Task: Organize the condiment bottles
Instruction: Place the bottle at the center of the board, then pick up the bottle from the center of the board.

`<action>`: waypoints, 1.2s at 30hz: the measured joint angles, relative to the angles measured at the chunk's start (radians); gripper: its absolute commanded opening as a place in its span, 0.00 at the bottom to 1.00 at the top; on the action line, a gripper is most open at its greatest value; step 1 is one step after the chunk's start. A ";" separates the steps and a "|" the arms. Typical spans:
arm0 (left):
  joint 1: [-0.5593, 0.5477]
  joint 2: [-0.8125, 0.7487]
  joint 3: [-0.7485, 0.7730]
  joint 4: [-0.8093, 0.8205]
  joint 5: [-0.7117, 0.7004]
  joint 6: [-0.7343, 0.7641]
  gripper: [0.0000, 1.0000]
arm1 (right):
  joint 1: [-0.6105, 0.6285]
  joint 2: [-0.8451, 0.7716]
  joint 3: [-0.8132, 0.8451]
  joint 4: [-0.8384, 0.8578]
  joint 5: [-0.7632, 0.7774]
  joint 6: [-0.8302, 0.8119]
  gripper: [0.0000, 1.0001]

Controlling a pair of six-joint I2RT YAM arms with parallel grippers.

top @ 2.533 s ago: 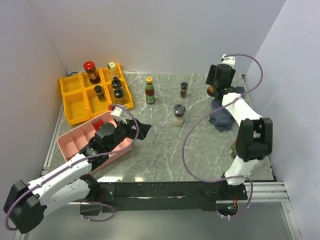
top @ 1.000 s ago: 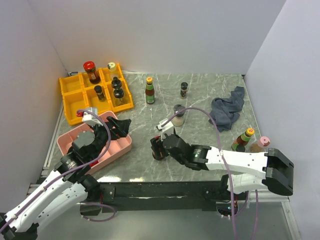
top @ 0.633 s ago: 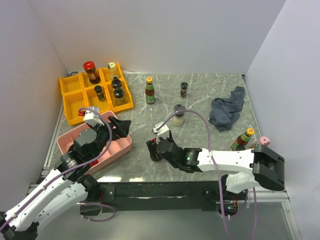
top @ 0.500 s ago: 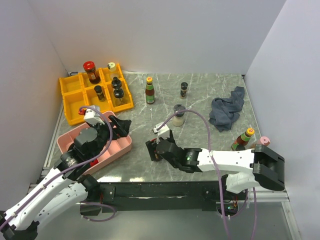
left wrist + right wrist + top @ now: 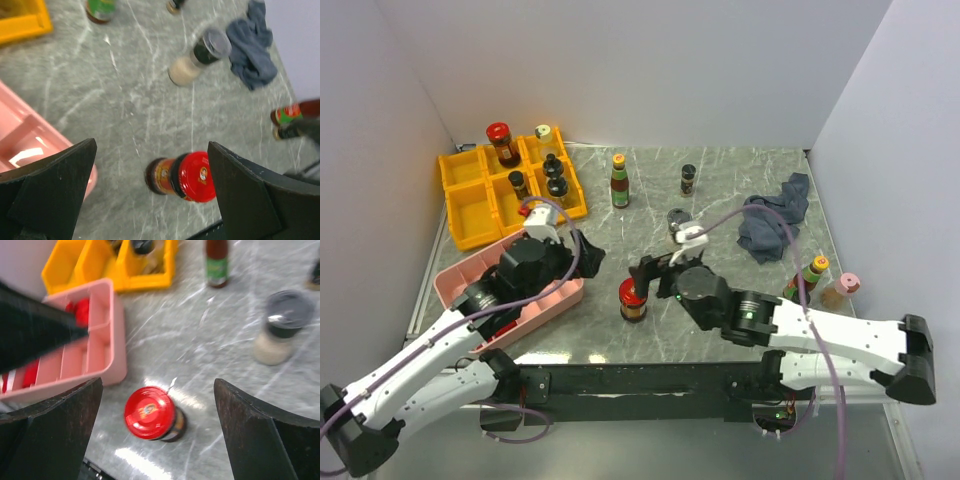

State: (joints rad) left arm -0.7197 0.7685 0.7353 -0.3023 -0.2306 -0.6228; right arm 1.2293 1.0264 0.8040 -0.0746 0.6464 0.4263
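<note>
The right fingers [image 5: 55,435] stand spread wide and grip nothing. In the right wrist view a red-lidded sauce jar [image 5: 150,413] stands upright on the counter [image 5: 210,370] in the gap between them, clear of both. The left fingers [image 5: 50,195] are likewise wide apart and empty, hanging over the far right corner of the pink tray [image 5: 455,282]. The same jar shows between them in the left wrist view, further off. From above, that jar sits near the middle of the counter's near edge, just right of the pink tray, with the right fingers just behind it and the left fingers a little further left. Behind the right arm a pale shaker [image 5: 676,217] with a dark lid stands toward the counter's middle, partly hidden. Further back, a yellow-capped green-labelled bottle [image 5: 619,181] and a small black-capped spice jar [image 5: 688,179] stand apart near the far edge. The yellow bins [image 5: 470,215] in the far left corner hold another red-lidded jar [image 5: 500,143], a pale-capped bottle [image 5: 545,138] and three black-capped jars [image 5: 557,188]. Near the right edge a second green-labelled bottle [image 5: 809,276] and a pink-capped bottle [image 5: 840,290] stand side by side, with the blue-grey cloth [image 5: 770,220] crumpled behind them. Red things [image 5: 80,310] lie in the pink tray's far and near compartments
</note>
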 measured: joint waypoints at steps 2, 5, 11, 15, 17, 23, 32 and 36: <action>-0.033 0.033 0.000 0.005 0.010 0.014 0.99 | -0.019 -0.054 0.000 -0.028 0.021 0.000 1.00; -0.129 0.102 0.011 0.005 -0.004 0.038 1.00 | -0.077 -0.139 -0.007 -0.054 0.043 0.000 1.00; -0.332 0.246 0.051 0.005 -0.077 0.085 0.99 | -0.193 -0.301 -0.076 -0.059 0.059 0.003 1.00; -0.389 0.315 0.073 0.009 -0.122 0.108 1.00 | -0.235 -0.372 -0.150 -0.052 0.064 0.003 1.00; -0.399 0.339 0.075 0.013 -0.134 0.115 0.99 | -0.241 -0.391 -0.183 -0.043 0.065 0.003 1.00; -0.416 0.419 0.080 0.028 -0.165 0.136 0.94 | -0.252 -0.399 -0.225 -0.031 0.064 0.003 1.00; -0.421 0.489 0.084 0.064 -0.169 0.150 0.73 | -0.257 -0.394 -0.225 0.004 0.055 0.003 1.00; -0.426 0.505 0.094 0.072 -0.171 0.158 0.46 | -0.258 -0.390 -0.225 0.009 0.047 0.003 1.00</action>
State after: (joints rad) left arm -1.1454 1.2739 0.8291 -0.2306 -0.4019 -0.4652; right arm 0.9714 0.6365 0.5793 -0.0658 0.6937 0.4290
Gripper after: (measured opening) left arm 0.672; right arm 0.999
